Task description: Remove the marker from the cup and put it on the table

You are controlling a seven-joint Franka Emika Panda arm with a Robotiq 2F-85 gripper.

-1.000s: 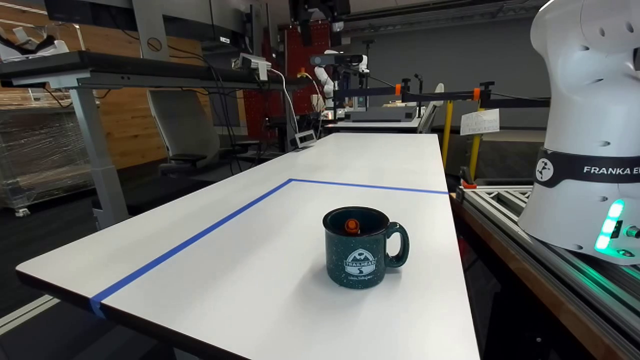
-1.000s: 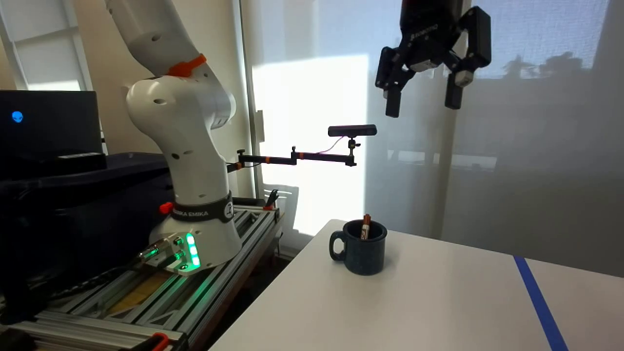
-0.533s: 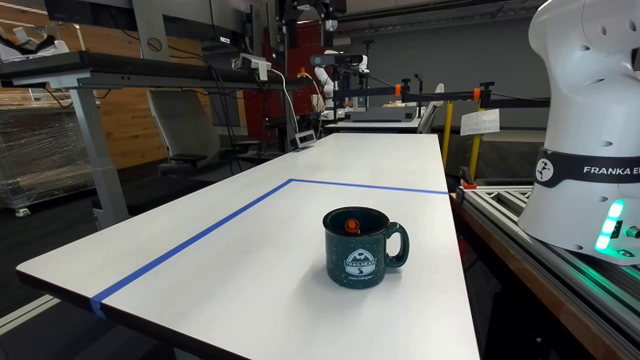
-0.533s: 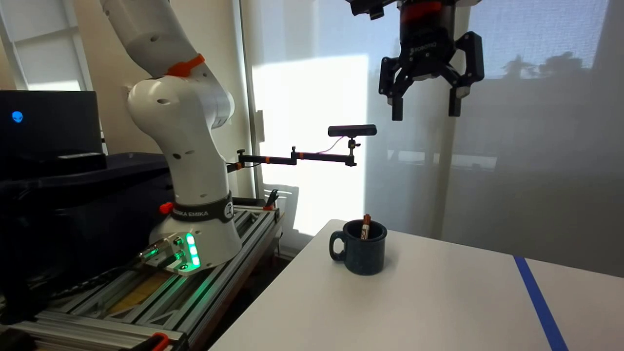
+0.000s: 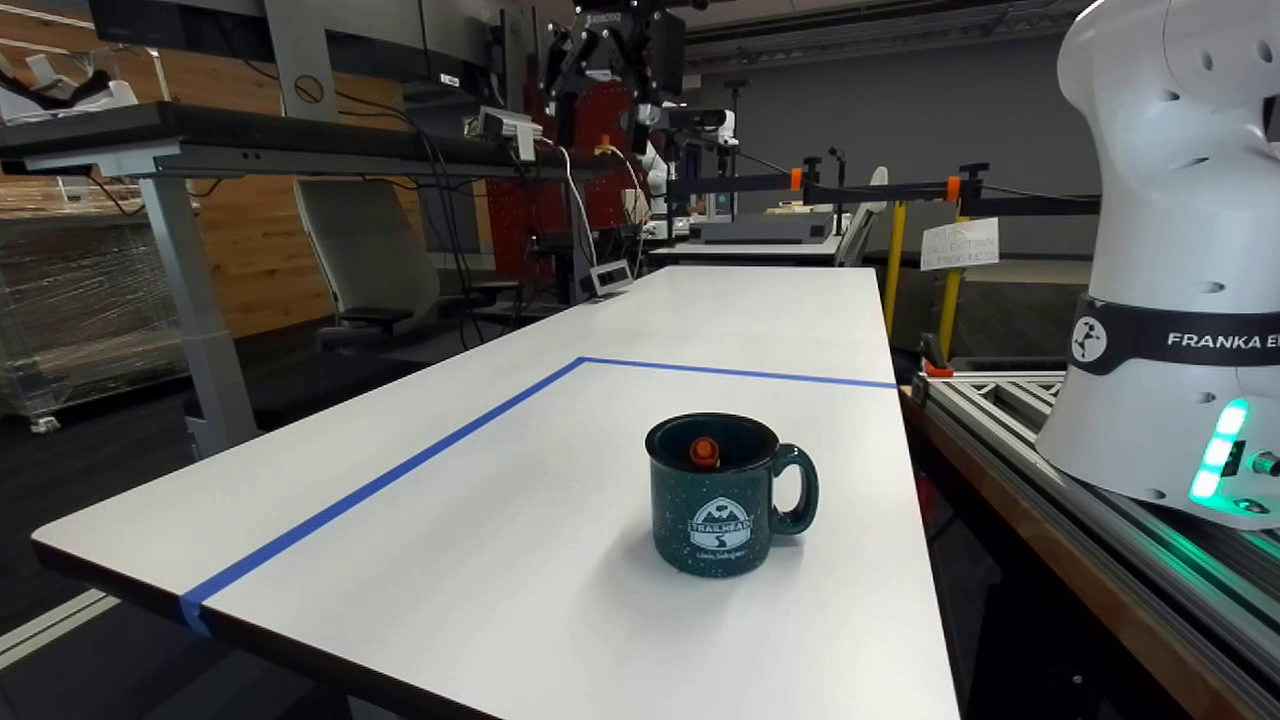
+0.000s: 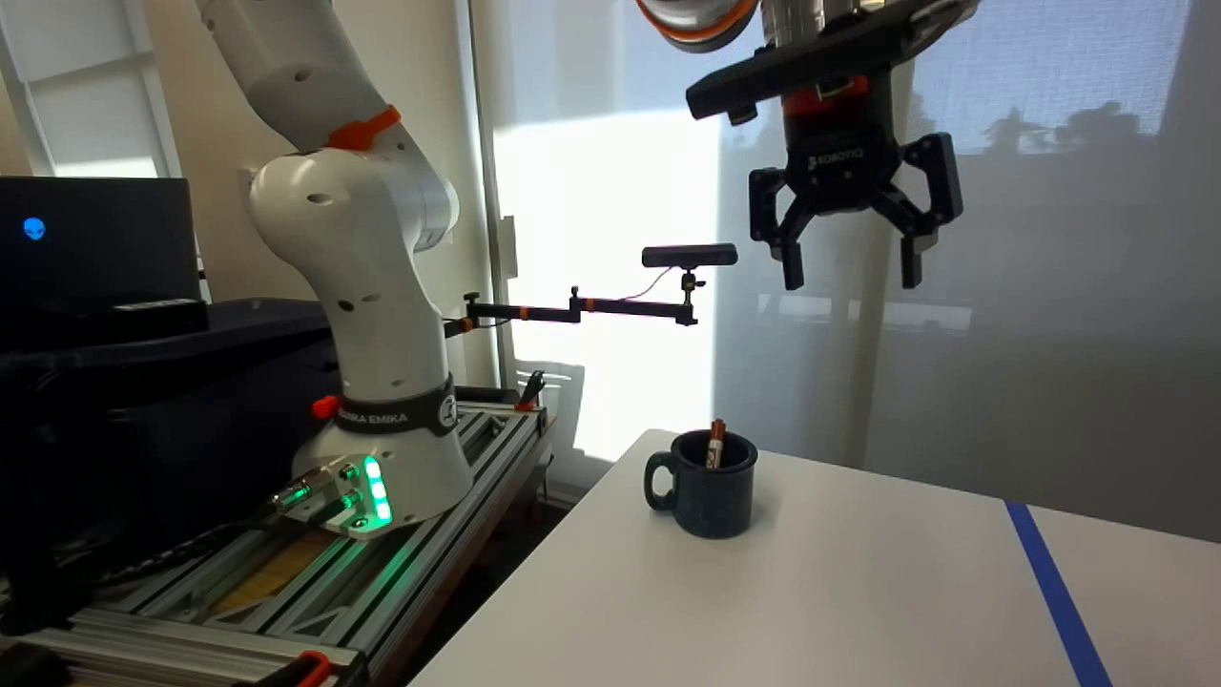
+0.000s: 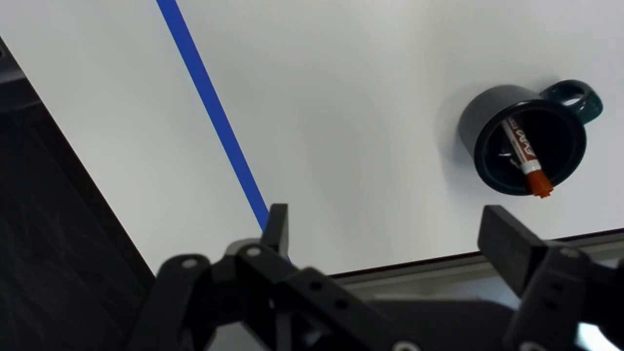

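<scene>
Fingers (image 7: 507, 248) spread wide; cup (image 5: 712, 500) wall rings the leaning marker (image 7: 521, 145); blue tape (image 7: 214, 108) on table (image 5: 480, 540).

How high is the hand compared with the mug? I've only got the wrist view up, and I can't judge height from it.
Observer: In an exterior view, the hand hangs well higher than the mug, with open air between them.
Operator: Okay. And which way does the handle point, relative to the arm?
Observer: Toward the side where the robot's base stands; both exterior views agree on that.
Operator: Does the base show any light?
Observer: Yes, a light strip on it glows green, in both exterior views.
</scene>
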